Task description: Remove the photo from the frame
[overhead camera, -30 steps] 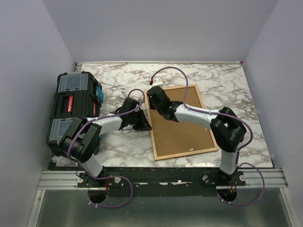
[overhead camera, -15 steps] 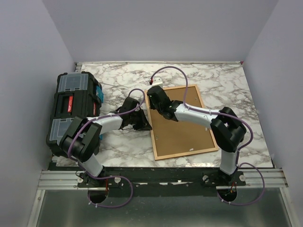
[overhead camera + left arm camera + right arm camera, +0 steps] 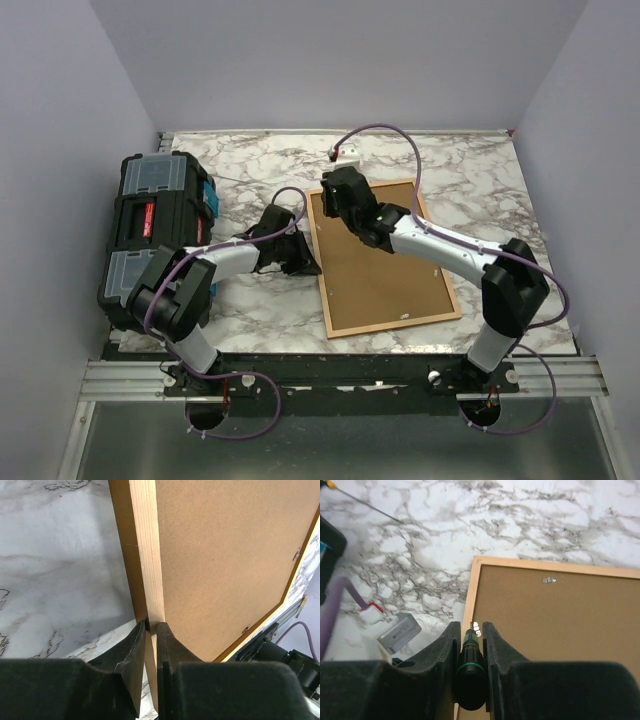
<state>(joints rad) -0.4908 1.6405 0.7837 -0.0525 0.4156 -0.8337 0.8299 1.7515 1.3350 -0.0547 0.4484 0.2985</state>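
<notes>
Only the left wrist view shows what the left gripper has: its two fingers are closed on the left rail of the frame, one on the outer face, the other on the inner edge beside the backing board; from above, the left gripper is a dark shape at that rail and the pinch cannot be made out.

Only the right wrist view shows that the right gripper is clamped on a tool with a dark handle and a green ring; the tool's thin tip sits over the left rail of the frame, just beside a small metal tab near the far left corner; a second tab lies on the board by the far rail.

From above, the right gripper is just right of that far left corner and hides the tool.

A black toolbox stands at the table's left edge, well apart from the frame; a small grey box with a red and white plug sits at the end of the left arm's purple cable.

The frame lies flat on the marble table, right of centre and turned slightly, back upward; thin pale orange wood surrounds the plain brown backing board.
</notes>
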